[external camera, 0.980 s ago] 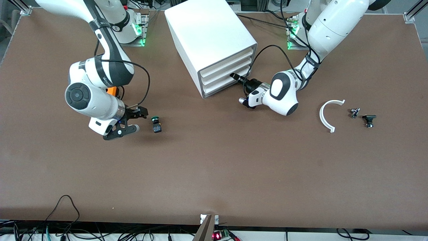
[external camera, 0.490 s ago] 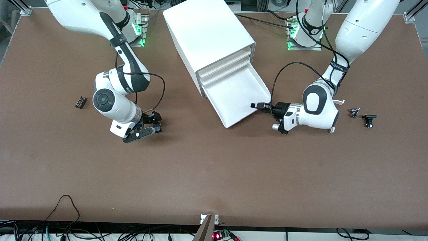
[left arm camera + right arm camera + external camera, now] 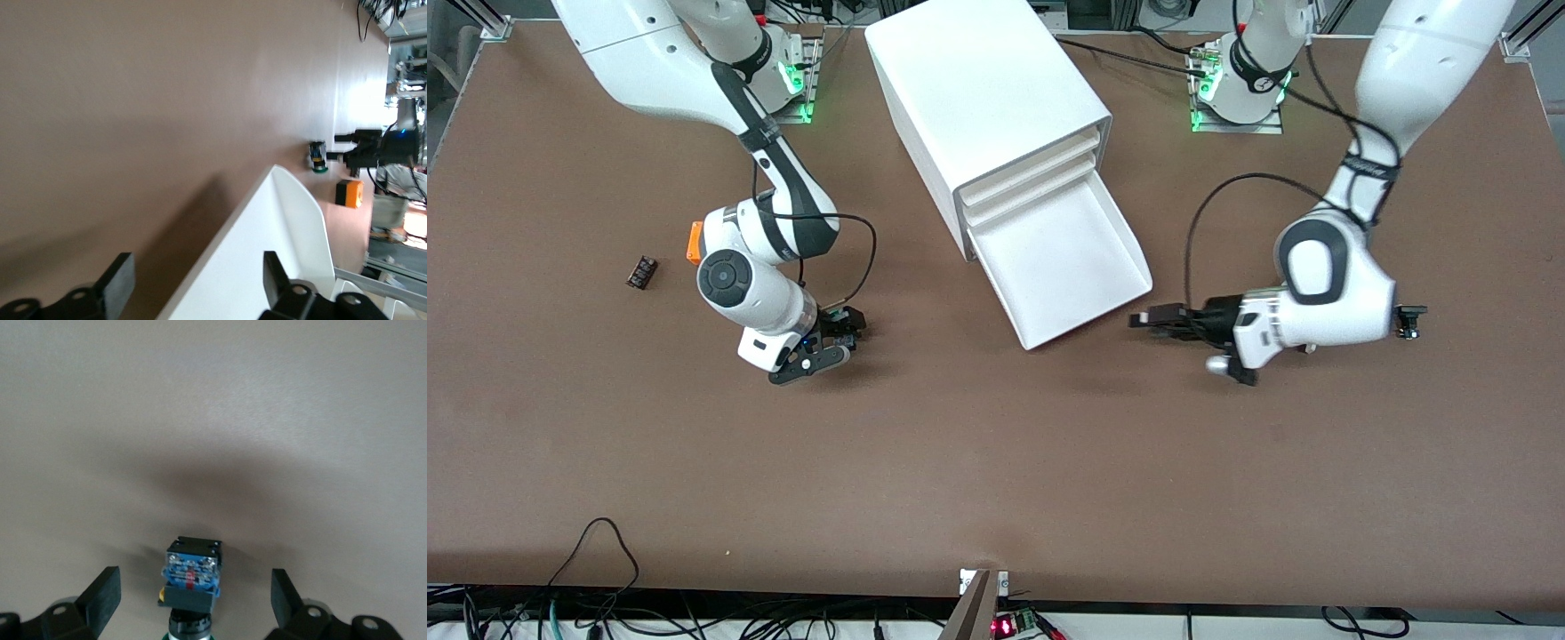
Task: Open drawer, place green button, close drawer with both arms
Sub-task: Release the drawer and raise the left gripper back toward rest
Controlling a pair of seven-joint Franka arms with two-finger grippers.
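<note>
1. Button [image 3: 191, 587] lies on the table [image 3: 996, 462], toward the right arm's end, well apart from the drawer [image 3: 1063, 262].
2. Right gripper [image 3: 834, 342] straddles it, fingers wide, not gripping.
3. Drawer is pulled out of the cabinet [image 3: 983, 98].
4. Left gripper [image 3: 1149, 320] spread wide, empty, just off the drawer's front corner.

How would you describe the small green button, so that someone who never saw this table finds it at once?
Start at the white cabinet with its lowest drawer pulled out, then go toward the right arm's end of the table. The button lies on the table between the open fingers of the right gripper. Its green cap on a black body sets it apart from the orange cube and the all-black part.
</note>
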